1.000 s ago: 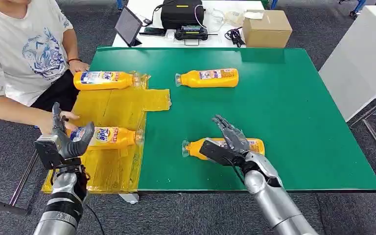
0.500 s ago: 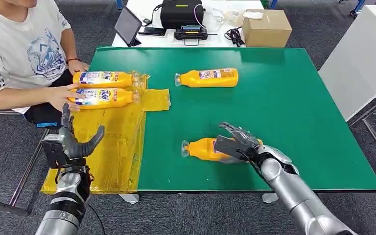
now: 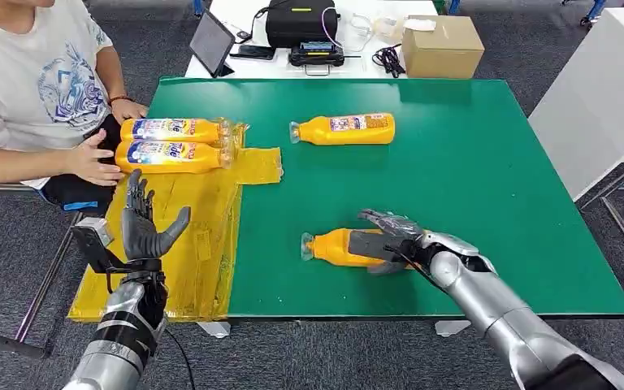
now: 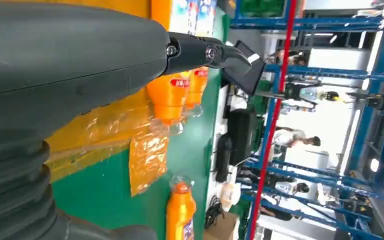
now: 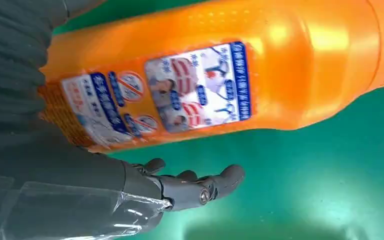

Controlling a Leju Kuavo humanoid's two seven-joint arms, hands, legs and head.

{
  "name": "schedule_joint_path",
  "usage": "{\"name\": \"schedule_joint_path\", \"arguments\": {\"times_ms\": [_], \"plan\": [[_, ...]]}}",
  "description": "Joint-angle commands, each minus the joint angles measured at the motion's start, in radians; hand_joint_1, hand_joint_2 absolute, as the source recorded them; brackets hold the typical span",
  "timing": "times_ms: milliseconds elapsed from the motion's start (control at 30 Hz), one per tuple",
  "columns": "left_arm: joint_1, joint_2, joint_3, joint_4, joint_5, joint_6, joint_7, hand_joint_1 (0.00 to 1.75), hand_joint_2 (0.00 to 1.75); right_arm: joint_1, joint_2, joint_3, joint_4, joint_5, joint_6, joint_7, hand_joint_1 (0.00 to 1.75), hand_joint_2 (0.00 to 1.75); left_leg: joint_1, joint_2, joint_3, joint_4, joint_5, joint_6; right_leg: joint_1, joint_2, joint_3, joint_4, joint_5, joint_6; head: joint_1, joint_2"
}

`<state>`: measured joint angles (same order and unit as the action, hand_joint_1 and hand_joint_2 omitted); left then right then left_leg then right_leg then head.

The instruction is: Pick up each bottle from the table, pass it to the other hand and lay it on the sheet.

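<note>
Right hand open over a lying orange bottle at the green surface's near edge; firm grasp impossible to confirm. Left hand raised over the yellow sheet, fingers spread, holding nothing.

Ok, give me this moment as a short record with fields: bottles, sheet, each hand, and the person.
bottles on sheet: two, side by side at the far end
bottles on green table: far bottle; near bottle
sheet: yellow, along the table's left edge
right hand: fingers over the near bottle
left hand: open, holding nothing
person's hand: against the nearer sheet bottle
</note>
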<state>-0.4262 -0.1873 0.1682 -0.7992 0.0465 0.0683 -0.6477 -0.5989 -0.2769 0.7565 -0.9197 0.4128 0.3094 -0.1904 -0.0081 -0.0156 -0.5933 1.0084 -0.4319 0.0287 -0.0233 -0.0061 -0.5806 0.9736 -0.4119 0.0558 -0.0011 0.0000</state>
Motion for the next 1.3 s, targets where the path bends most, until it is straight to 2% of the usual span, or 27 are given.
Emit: {"name": "schedule_joint_path", "arguments": {"times_ms": [33,133,400,733,767,933,1100,1167,1233,1300], "plan": [[-0.054,0.004,-0.007,0.101,0.008,-0.003,0.008,0.00,1.75,-0.109,0.020,0.135,0.123,0.002,0.008,0.006,0.00,1.75,0.001,0.002,0.001,0.001,-0.001,-0.001,0.001,0.002,0.001,0.000,0.000,-0.002,0.000,0.000],[-0.051,0.008,-0.013,0.110,0.018,-0.026,0.028,0.00,1.75,-0.137,0.029,0.190,0.150,0.045,-0.005,0.048,0.00,1.75,0.002,0.004,0.002,0.002,-0.002,-0.002,0.002,0.003,0.002,0.000,0.000,-0.003,0.000,0.000],[-0.056,0.005,-0.019,0.143,0.011,-0.023,0.030,0.00,1.75,-0.173,0.075,0.292,0.270,0.080,-0.038,0.070,0.00,1.75,0.001,0.002,0.002,0.000,-0.001,-0.002,0.002,0.002,0.002,0.000,0.000,-0.003,0.000,0.000],[-0.054,0.004,-0.021,0.137,-0.002,-0.012,0.028,0.00,1.75,-0.188,0.060,0.341,0.279,0.094,-0.003,0.082,0.00,1.75,0.001,0.001,0.001,0.001,-0.001,-0.001,0.001,0.000,0.001,0.000,0.000,-0.002,0.000,0.000],[-0.054,0.003,-0.021,0.140,-0.005,-0.006,0.029,0.00,1.75,-0.200,0.056,0.362,0.282,0.100,0.027,0.075,1.75,1.75,0.001,0.001,0.000,0.000,0.000,-0.001,0.001,0.000,0.001,0.000,0.000,-0.002,0.000,0.000],[-0.058,0.003,-0.021,0.153,-0.008,-0.002,0.028,0.00,1.75,-0.226,0.030,0.374,0.264,0.090,0.053,0.061,1.75,1.75,0.001,0.000,0.001,0.001,0.000,-0.002,0.001,0.000,0.001,0.000,0.000,-0.002,0.000,0.000],[-0.052,0.010,-0.017,0.148,-0.011,0.003,0.020,0.00,1.75,-0.221,0.004,0.358,0.207,0.061,0.017,0.059,1.75,1.75,0.001,0.001,0.001,0.002,-0.001,-0.002,0.002,0.000,0.001,0.001,0.000,-0.003,0.000,0.000],[-0.041,0.010,-0.013,0.129,-0.015,0.009,0.016,0.00,1.75,-0.155,0.011,0.275,0.162,0.032,-0.116,0.062,1.75,1.75,0.001,0.001,0.001,0.001,-0.001,-0.001,0.002,0.000,0.001,0.000,0.000,-0.002,0.000,0.000],[-0.015,0.007,-0.011,0.089,-0.025,0.020,0.016,0.00,1.75,-0.017,0.066,0.144,0.086,0.045,-0.326,0.061,1.75,1.75,0.005,0.003,0.004,0.003,-0.003,-0.004,0.005,0.001,0.005,0.000,-0.002,-0.006,0.000,0.000],[-0.002,0.004,-0.009,0.065,-0.031,0.018,0.026,0.00,1.75,0.024,0.078,0.110,0.039,0.090,-0.327,0.092,1.75,1.75,0.004,0.001,0.006,-0.002,-0.002,-0.003,0.004,0.000,0.008,-0.005,-0.001,-0.004,0.000,0.000]]}}
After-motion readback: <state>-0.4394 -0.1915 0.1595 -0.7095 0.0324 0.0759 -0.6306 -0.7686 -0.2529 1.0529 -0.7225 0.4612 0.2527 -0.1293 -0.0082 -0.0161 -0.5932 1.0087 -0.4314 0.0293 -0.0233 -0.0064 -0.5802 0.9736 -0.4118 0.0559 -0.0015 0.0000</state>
